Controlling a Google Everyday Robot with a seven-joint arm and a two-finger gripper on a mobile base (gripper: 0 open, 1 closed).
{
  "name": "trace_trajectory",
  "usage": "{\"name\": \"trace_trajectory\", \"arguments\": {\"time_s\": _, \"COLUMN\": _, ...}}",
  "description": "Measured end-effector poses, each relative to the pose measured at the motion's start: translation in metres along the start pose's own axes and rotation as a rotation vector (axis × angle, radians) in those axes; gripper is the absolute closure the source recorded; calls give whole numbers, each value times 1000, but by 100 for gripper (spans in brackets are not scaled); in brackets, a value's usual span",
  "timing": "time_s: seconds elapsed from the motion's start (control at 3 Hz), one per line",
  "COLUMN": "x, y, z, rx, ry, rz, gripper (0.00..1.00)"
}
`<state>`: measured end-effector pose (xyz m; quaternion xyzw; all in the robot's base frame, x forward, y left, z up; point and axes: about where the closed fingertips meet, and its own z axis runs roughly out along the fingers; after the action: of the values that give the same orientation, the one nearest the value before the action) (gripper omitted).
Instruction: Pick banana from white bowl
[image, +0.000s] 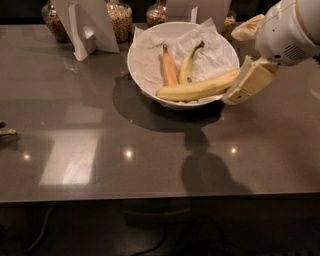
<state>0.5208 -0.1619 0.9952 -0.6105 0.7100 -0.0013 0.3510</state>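
Dim scene. Overhead lamps leave glare spots on the glossy table (75, 105) before the white bowl (131, 67); the gripper (234, 66), just right of it, throws a dark shadow.

Hand (235, 65) beside white bowl (141, 75) — jars (120, 20) behind.

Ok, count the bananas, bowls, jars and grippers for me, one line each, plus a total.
Bananas: 3, all in the bowl: long pale banana, orange-tinted banana, yellow-green banana
White bowl: 1
Jars: 4, along the table's back edge
Gripper: 1, open, by the bowl's right rim near the long banana's tip
Total: 9
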Motion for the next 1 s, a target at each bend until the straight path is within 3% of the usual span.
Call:
{"name": "trace_trajectory", "arguments": {"time_s": 0.33, "x": -14, "y": -9, "z": 18, "rx": -10, "ry": -19, "rz": -36, "gripper": 42}}
{"name": "trace_trajectory", "arguments": {"time_s": 0.67, "x": -28, "y": -12, "z": 35, "rx": -29, "ry": -34, "rz": -69, "gripper": 54}}
{"name": "trace_trajectory", "arguments": {"time_s": 1.0, "x": -38, "y": -14, "z": 48, "rx": -40, "ry": -44, "rz": -93, "gripper": 53}}
